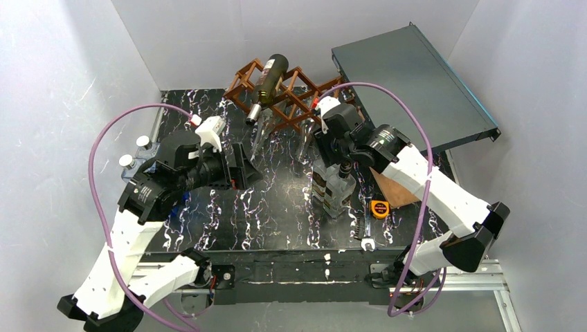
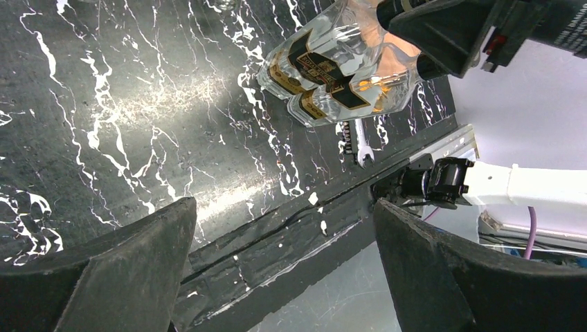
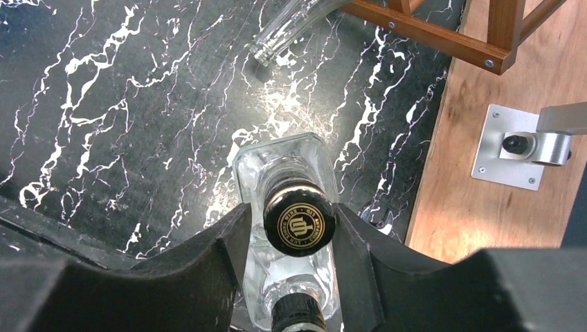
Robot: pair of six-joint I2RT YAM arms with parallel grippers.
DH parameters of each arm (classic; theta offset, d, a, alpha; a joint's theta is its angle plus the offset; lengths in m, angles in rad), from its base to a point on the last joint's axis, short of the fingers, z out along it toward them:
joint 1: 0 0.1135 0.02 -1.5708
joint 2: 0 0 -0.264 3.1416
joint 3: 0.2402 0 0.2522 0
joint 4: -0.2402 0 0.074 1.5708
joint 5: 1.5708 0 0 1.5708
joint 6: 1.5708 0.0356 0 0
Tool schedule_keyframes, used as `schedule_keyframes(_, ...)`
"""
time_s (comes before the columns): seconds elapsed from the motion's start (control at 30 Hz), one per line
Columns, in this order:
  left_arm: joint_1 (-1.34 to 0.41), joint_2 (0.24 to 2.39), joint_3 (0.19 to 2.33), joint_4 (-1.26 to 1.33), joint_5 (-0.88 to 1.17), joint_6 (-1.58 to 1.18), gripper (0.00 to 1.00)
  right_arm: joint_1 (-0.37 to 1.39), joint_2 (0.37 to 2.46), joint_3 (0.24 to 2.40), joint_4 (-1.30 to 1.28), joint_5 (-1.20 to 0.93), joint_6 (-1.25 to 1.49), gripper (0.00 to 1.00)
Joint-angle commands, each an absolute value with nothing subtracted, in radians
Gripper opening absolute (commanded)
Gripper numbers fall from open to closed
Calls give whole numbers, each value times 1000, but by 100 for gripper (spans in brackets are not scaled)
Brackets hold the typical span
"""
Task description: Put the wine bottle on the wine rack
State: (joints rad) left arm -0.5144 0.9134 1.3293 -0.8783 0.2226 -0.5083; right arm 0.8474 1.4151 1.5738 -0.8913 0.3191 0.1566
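Observation:
Two clear square bottles with black-and-gold labels stand side by side at mid-table [image 1: 337, 188]. My right gripper [image 1: 344, 166] reaches down over them. In the right wrist view its fingers flank the black gold-crested cap of one wine bottle [image 3: 299, 225]. The right finger lies against the cap and a thin gap shows on the left, so the right gripper [image 3: 292, 211] is open. The second cap [image 3: 297, 317] sits just below. The reddish-brown wine rack [image 1: 291, 97] stands at the back with a dark green bottle [image 1: 270, 79] lying on top. My left gripper [image 2: 284, 207] hangs wide open and empty over the left part of the table.
Clear empty bottles [image 1: 257, 135] poke out of the rack's lower openings. A large dark grey panel [image 1: 415, 83] leans at the back right. A wooden board [image 1: 394, 187], a yellow tape measure [image 1: 379, 207] and a wrench [image 1: 365, 232] lie right of the bottles. Small capped bottles [image 1: 135, 152] stand far left.

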Motion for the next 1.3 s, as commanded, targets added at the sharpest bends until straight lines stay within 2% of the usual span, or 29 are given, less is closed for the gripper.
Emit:
schedule_keyframes(0.0, -518, 888, 1364, -908, 199, -480, 98, 853, 1426, 1554, -825, 336, 127, 53)
schedule_keyframes(0.17, -519, 877, 1364, -923, 198, -476, 98, 854, 1440, 1542, -795, 312, 86, 50)
schedule_keyframes(0.47, -519, 865, 1410, -962, 149, -459, 98, 874, 1505, 1568, -737, 230, -37, 35)
schedule_keyframes(0.77, -519, 798, 1468, -998, 18, -457, 98, 981, 1664, 1700, -781, 224, -191, 3)
schedule_keyframes(0.8, -519, 783, 1474, -1000, -14, -460, 98, 1002, 1693, 1719, -785, 221, -218, 1)
schedule_keyframes(1.0, -519, 707, 1516, -1027, -153, -464, 98, 1084, 1839, 1831, -798, 202, -301, 1)
schedule_keyframes(1.27, -519, 649, 1568, -1077, -250, -457, 99, 1161, 1970, 1888, -684, 153, -350, 1)
